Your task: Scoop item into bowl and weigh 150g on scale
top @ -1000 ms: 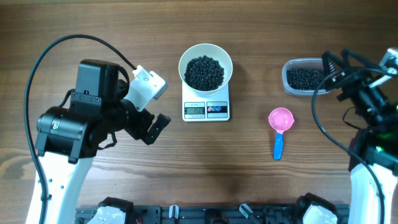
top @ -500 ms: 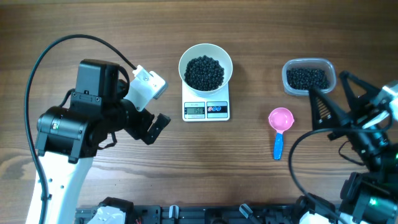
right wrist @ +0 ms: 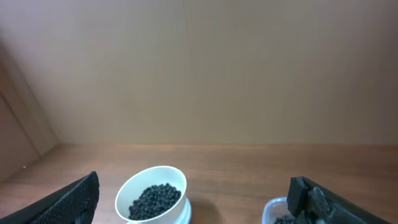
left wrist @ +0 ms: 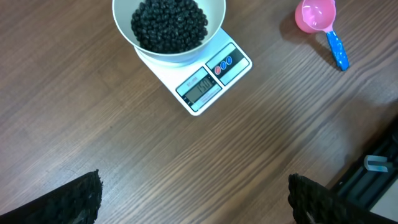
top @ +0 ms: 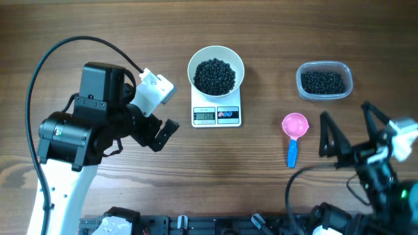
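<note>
Fingers of the left gripper (left wrist: 196,202) stand spread wide with nothing between them, hanging above bare wood of the table (top: 261,176) to the left of the scale (top: 216,116). The right gripper (top: 349,137) is likewise fully parted and empty, raised near the table's right front, just right of the pink scoop (top: 294,125), which lies on the wood with its blue handle toward the robot. Beyond that gripper sits the clear tub (top: 324,64), partly filled with dark beads. At the centre, the white bowl (top: 192,65) rests on the scale's back part, holding a heap of the item (top: 215,76). The display (top: 204,116) is lit, its digits perhaps reading one-fifty, though they are too small to be sure
</note>
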Controlling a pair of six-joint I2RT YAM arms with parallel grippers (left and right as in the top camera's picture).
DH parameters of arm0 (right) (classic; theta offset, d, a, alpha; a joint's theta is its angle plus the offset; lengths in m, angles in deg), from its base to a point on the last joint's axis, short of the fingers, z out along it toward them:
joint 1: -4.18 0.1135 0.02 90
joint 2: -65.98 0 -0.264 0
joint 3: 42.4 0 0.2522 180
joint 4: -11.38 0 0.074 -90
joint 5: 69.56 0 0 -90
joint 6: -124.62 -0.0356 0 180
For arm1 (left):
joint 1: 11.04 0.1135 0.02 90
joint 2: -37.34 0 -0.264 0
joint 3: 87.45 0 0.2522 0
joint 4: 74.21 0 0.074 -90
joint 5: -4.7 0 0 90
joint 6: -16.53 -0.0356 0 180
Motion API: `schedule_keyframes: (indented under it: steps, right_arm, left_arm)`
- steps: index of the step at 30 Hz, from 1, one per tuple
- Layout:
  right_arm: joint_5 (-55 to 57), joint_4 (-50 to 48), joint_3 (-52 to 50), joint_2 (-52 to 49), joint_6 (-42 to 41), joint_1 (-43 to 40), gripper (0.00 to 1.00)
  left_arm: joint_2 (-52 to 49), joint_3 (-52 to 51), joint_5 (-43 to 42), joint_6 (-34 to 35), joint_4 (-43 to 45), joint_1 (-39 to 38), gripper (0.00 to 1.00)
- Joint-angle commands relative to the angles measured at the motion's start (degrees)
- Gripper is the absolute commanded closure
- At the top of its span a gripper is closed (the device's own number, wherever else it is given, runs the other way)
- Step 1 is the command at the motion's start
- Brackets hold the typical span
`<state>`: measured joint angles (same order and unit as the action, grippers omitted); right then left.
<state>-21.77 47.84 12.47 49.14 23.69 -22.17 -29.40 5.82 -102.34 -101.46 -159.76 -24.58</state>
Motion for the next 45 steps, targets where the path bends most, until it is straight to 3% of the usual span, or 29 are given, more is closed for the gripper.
schedule_keyframes:
  steps: [1, 7, 16, 22, 28, 39, 45]
  right_arm:
    - [5.07, 2.05, -0.48, 7.87, 0.90, 0.13, 0.00]
    - [9.57, -0.83, -8.72, 15.80, -0.20, 2.32, 0.00]
    - [25.33, -23.58, -28.61, 16.61, 1.33, 19.02, 0.00]
    - [30.86, -32.15, -37.03, 16.63, 5.20, 25.46, 0.00]
    - [32.44, -33.40, -40.72, 16.65, 6.49, 26.95, 0.00]
    - [33.68, -23.23, -40.81, 16.70, 7.96, 27.15, 0.00]
    - [34.91, -23.10, -40.81, 16.68, 9.44, 27.15, 0.00]
  left_arm:
    - [-0.17, 0.98, -0.07, 0.33, 0.20, -0.07, 0.00]
    - [-0.17, 0.98, -0.04, 0.33, 0.20, -0.07, 0.00]
    - [-0.17, 0.98, -0.04, 0.33, 0.20, -0.07, 0.00]
    - [-0.17, 0.98, -0.07, 0.33, 0.20, -0.07, 0.00]
    - [-0.17, 0.98, -0.07, 0.33, 0.20, -0.07, 0.00]
    - [-0.17, 0.98, -0.07, 0.33, 0.20, -0.07, 0.00]
    - [-0.17, 0.98, -0.04, 0.33, 0.20, -0.07, 0.00]
